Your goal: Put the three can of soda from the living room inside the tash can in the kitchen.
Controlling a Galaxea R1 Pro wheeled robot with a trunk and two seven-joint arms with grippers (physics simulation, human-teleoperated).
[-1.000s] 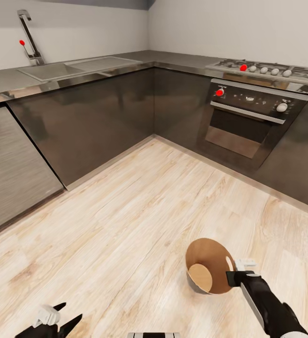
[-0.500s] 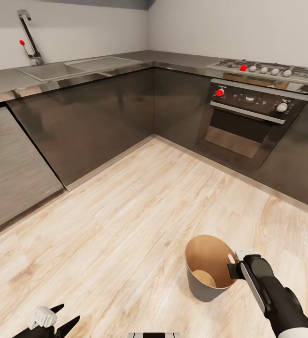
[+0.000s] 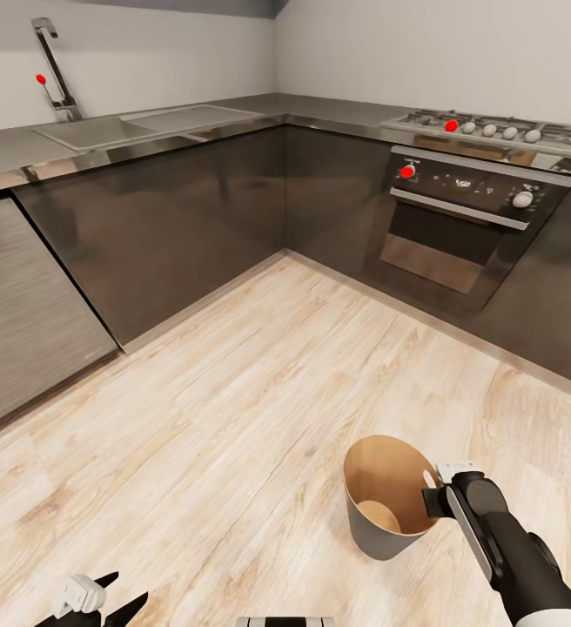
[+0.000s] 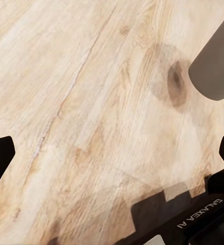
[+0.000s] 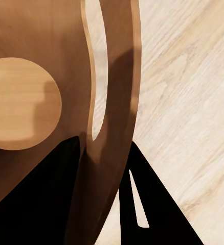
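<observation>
One tool, right (image 3: 435,498), clamped on tash can (image 3: 374,533) rim; left (image 3: 103,596) apart.

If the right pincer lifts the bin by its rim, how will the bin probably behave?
The tash can looks thin-walled and holds nothing, so it is probably light. The right pincer grips only one side of the rim, so the bin may hang tilted. Its tapered shape, narrow at the base, suggests it tips easily when pushed.

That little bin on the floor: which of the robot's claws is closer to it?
The right. The right claw is clamped on the bin's rim, one finger inside the wall and one outside. The left claw hangs open over bare floor, well away.
</observation>
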